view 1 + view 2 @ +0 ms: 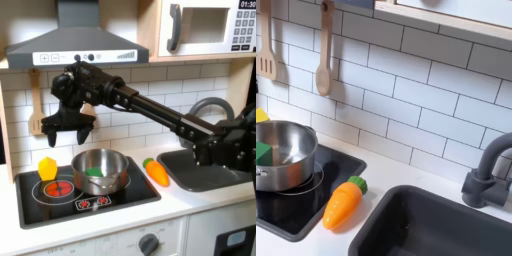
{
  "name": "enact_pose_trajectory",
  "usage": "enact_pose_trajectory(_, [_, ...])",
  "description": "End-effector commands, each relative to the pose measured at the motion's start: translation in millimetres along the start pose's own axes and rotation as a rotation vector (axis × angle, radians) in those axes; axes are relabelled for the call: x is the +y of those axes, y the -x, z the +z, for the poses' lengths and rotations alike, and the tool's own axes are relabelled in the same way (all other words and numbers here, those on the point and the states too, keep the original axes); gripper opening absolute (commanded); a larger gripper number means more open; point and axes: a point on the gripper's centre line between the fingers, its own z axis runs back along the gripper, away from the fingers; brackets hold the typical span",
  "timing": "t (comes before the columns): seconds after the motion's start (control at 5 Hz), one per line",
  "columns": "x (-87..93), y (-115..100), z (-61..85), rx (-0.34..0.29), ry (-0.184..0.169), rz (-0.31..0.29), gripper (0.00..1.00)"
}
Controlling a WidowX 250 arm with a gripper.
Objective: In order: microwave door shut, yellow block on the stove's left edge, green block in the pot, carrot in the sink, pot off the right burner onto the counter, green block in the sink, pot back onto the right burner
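Note:
The microwave (200, 28) at the top right has its door shut. A yellow block (47, 167) stands on the left edge of the stove (40, 203). On the right burner sits the steel pot (98, 170) (281, 152), and a green block (93, 171) (262, 153) lies inside it. An orange carrot (156, 172) (341, 202) rests on the counter between stove and sink (205, 168) (436, 230). My gripper (63, 133) hangs open and empty above the stove, over the gap between the yellow block and the pot.
A range hood (75, 40) sits just above the arm. Wooden utensils (322, 50) hang on the tiled wall behind the stove. A grey faucet (488, 175) stands behind the sink. A grey knob sits on the front panel.

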Motion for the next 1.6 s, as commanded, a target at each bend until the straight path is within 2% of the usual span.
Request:
enact_pose_trajectory(0.0, [-0.2, 0.5, -0.4, 0.003, 0.002, 0.000, 1.00])
enact_pose_trajectory(0.2, [-0.2, 0.7, -1.0, 0.004, 0.002, 0.001, 1.00])
enact_pose_trajectory(0.4, [-19.9, 13.0, -2.2, 0.012, 0.044, -0.010, 1.00])
enact_pose_trajectory(0.6, [-21.6, 19.4, -12.1, 0.036, 0.061, -0.023, 1.00])
enact_pose_trajectory(0.8, [-21.9, 19.8, -1.4, 0.008, 0.044, -0.024, 1.00])
enact_pose_trajectory(1.2, [-41.8, 23.4, -9.0, 0.023, 0.094, -0.063, 1.00])
enact_pose_trajectory(1.4, [-46.4, 22.5, -10.6, 0.026, 0.095, -0.082, 1.00])
